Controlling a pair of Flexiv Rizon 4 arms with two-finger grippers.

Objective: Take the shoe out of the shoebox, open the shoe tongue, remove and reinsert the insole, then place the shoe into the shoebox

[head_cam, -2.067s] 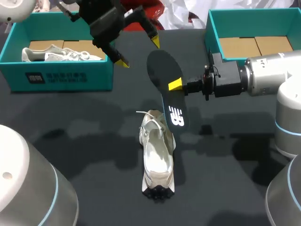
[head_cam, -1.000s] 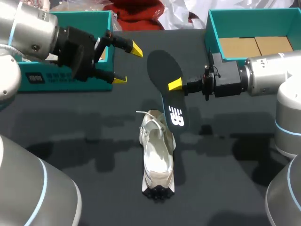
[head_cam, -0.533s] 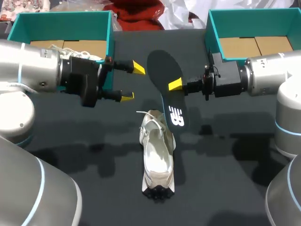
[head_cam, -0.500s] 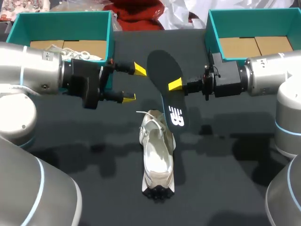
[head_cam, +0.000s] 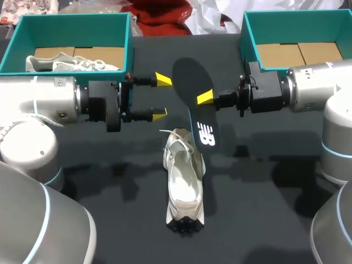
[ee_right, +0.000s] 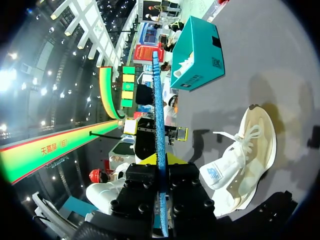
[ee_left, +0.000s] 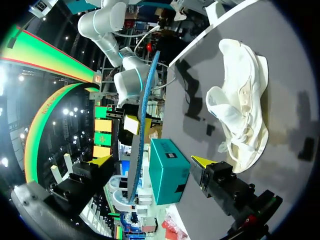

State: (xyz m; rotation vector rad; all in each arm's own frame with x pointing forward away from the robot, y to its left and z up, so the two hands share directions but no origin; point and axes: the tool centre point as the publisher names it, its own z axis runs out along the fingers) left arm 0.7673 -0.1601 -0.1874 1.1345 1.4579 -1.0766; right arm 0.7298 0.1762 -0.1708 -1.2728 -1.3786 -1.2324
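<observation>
A white shoe (head_cam: 184, 181) lies on the black table, heel toward me, its tongue folded up (ee_right: 245, 155). My right gripper (head_cam: 204, 97) is shut on the side of the black insole (head_cam: 192, 82) and holds it on edge above the shoe's toe end. From the right wrist the insole (ee_right: 158, 110) shows as a thin blue edge between the fingers. Just left of the insole stands my left gripper (head_cam: 161, 97), open and level, its tips apart from the insole. In the left wrist view the insole (ee_left: 142, 115) is ahead of the open left gripper (ee_left: 152, 161), with the shoe (ee_left: 240, 110) off to one side.
A teal shoebox (head_cam: 71, 25) at the back left holds a second white shoe (head_cam: 71, 63). Another teal shoebox (head_cam: 250, 38) stands at the back right behind my right wrist, cardboard on its floor.
My left arm has swung down from the back left and moved right, its open gripper now level beside the insole. The right arm, insole and shoe have stayed still.
</observation>
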